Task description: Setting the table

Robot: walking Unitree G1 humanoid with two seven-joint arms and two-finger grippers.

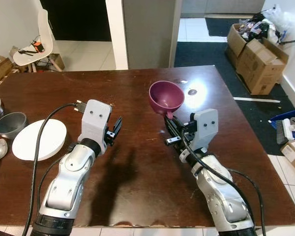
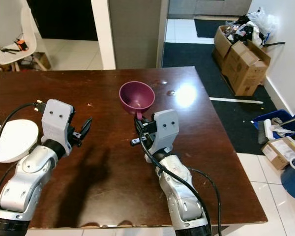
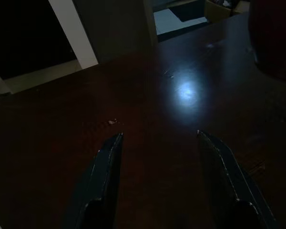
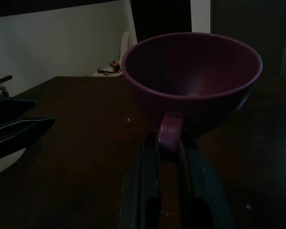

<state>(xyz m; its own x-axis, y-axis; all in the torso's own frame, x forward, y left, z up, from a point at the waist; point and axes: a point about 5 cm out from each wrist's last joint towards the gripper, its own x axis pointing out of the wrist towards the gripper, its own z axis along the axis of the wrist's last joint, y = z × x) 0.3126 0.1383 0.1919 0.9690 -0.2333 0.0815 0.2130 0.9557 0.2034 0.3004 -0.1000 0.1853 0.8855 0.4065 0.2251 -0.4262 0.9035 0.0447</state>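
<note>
Above the table [image 1: 137, 162], right pincer [image 1: 169, 129] grasping empty purple cup [image 1: 166, 97], left pincer [image 1: 113, 131] released

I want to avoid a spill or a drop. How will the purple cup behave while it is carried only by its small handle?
The purple cup looks rigid, probably plastic and light. The right gripper has its jaws shut on the handle alone, so the wide bowl, hanging in front of them, may swing or tilt. Its smooth, glossy handle could slip if moved fast.
</note>
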